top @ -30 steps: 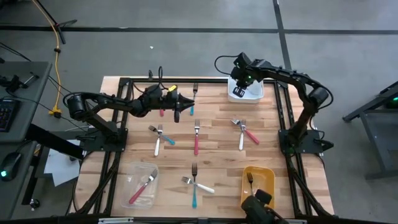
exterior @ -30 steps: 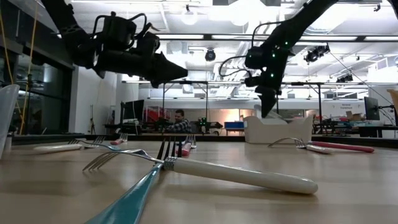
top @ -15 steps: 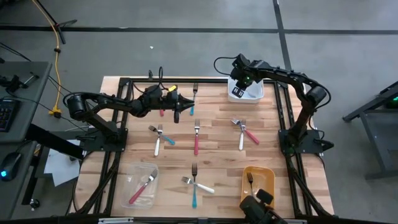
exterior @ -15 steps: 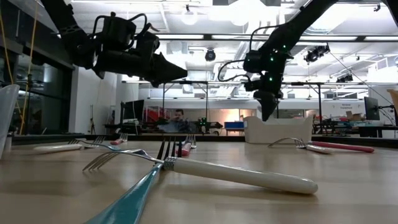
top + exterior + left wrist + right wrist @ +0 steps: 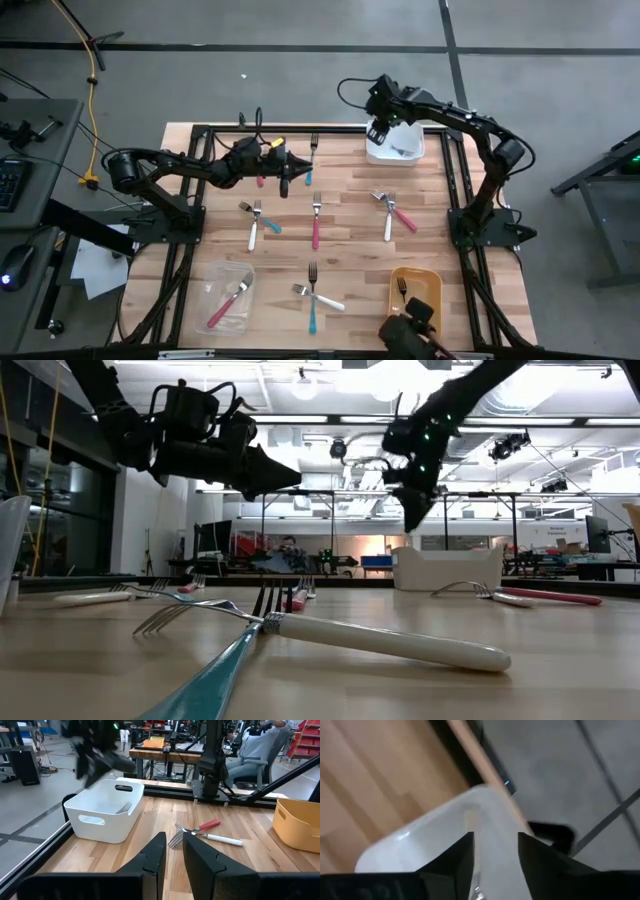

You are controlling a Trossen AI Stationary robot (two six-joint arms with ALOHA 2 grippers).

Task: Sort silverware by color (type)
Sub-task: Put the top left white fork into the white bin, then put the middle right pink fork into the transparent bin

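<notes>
White plastic is where we are looking: the white bin (image 5: 396, 148) at the far right corner of the wooden desk (image 5: 350, 215) has a fork (image 5: 124, 808) lying inside it, and the right end effector (image 5: 379, 132) is hanging just over the bin's left rim. Its fingers are standing apart with nothing between them in the right wrist view, so we are judging this a spot for white-handled pieces, with the arm empty.

Across the desk, the left end effector (image 5: 285, 182) is hovering above the boards near the far edge, fingers (image 5: 150, 856) parted by a narrow gap, holding nothing. It is sitting over a red and a teal utensil by the far rail, which we are reading as a likely pick.

Plenty is waiting to be sorted. We are seeing a white-handled fork (image 5: 253, 228) crossed with a teal one (image 5: 268, 224) left of centre, a red-handled fork (image 5: 315, 225) in the middle, a white fork (image 5: 388, 222) crossing a red one (image 5: 403, 216) on the right, and a teal fork (image 5: 312, 310) crossed with a white one (image 5: 324, 298) near the front. Those crossed pairs are going to need a careful grip to lift one without dragging the other.

One red piece is already lying in the clear tub (image 5: 212, 302) at the front left, and a fork is sitting in the yellow bin (image 5: 431, 285) at the front right.
</notes>
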